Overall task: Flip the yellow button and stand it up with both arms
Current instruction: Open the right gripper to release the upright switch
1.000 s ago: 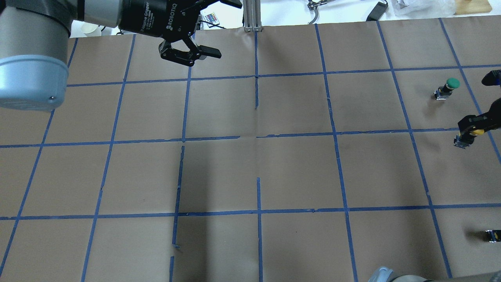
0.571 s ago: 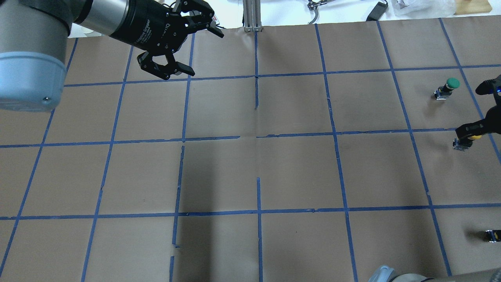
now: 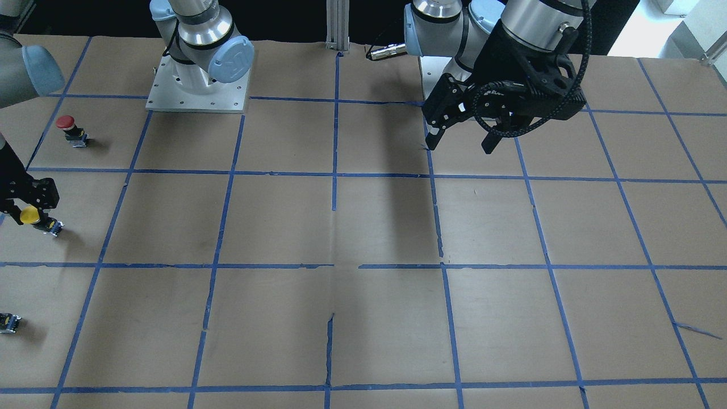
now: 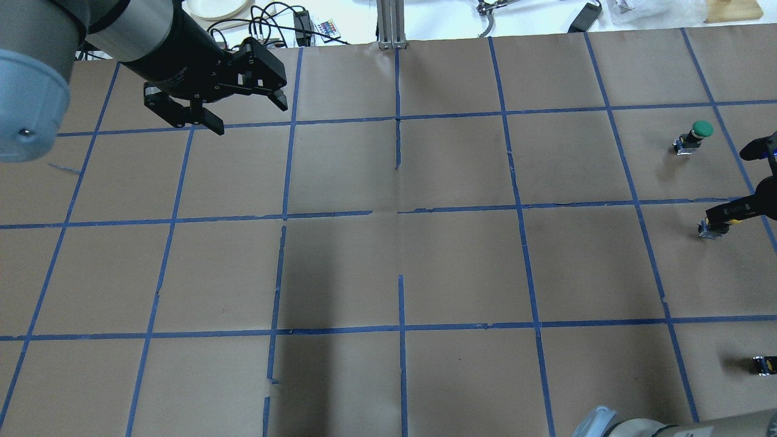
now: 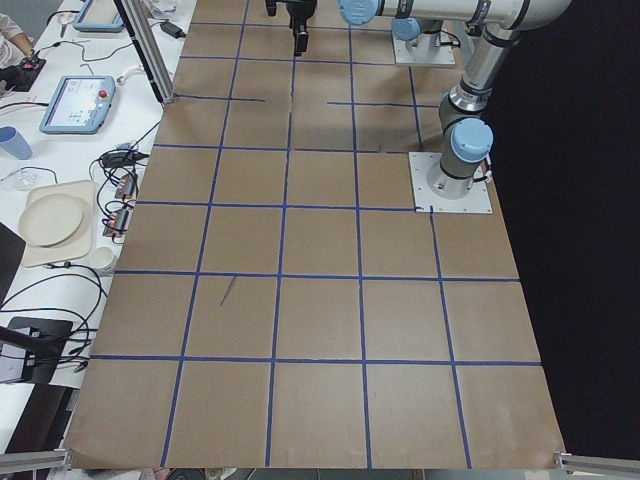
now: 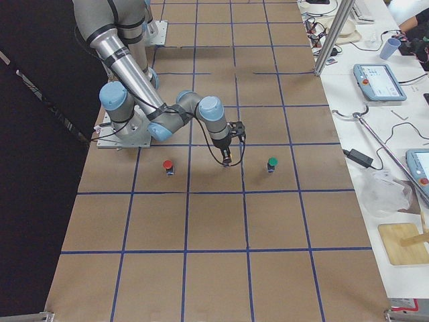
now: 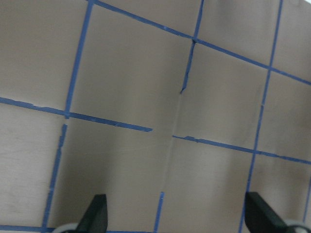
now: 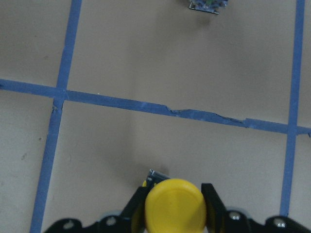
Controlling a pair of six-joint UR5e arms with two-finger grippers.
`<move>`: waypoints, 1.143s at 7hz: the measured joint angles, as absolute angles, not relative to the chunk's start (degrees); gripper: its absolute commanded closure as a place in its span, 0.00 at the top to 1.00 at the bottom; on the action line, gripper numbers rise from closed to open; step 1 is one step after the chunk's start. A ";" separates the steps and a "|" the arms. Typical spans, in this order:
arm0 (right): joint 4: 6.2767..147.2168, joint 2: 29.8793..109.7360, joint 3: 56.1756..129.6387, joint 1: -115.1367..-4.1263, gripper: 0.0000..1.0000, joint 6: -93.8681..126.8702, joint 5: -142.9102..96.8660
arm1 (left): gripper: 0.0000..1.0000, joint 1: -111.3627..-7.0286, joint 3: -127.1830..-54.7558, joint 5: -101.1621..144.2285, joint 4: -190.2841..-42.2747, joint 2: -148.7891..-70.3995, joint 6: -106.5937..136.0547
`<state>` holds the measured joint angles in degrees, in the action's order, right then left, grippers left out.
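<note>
The yellow button (image 8: 175,208) sits between the fingers of my right gripper (image 8: 174,213), cap toward the wrist camera. In the front-facing view its yellow cap (image 3: 29,216) is in the right gripper (image 3: 28,205) at the left edge, and its body slants down to the paper. I cannot tell if it touches. In the overhead view the button (image 4: 708,230) and right gripper (image 4: 731,213) are at the right edge. My left gripper (image 4: 246,115) is open and empty, high over the far left of the table, also seen from the front (image 3: 461,145).
A green-capped button (image 4: 695,135) stands beyond the yellow one. A red-capped button (image 3: 69,128) stands toward the robot. Its black body shows at the right edge, cut off by the frame. Brown paper with a blue tape grid (image 4: 400,212) covers the table.
My left gripper has swung left and turned, still open. My right gripper has moved down slightly with the yellow button, and less of the yellow cap shows from overhead.
</note>
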<state>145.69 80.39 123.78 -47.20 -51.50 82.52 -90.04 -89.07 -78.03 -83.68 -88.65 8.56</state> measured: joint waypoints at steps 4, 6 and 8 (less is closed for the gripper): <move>145.56 80.21 123.92 -47.06 0.42 -51.76 83.11 | 1.00 -89.02 -85.35 -85.65 -93.03 -89.33 -3.62; 145.31 80.24 123.95 -46.95 0.52 -51.75 83.19 | 1.00 -88.88 -84.34 -88.58 -95.34 -89.60 -3.20; 144.66 80.21 124.00 -46.48 0.52 -51.71 83.73 | 0.99 -89.03 -83.41 -87.26 -95.77 -91.30 -0.15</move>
<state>144.66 80.21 124.00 -46.48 -51.71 83.73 -89.03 -83.41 -87.26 -95.77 -91.30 -0.15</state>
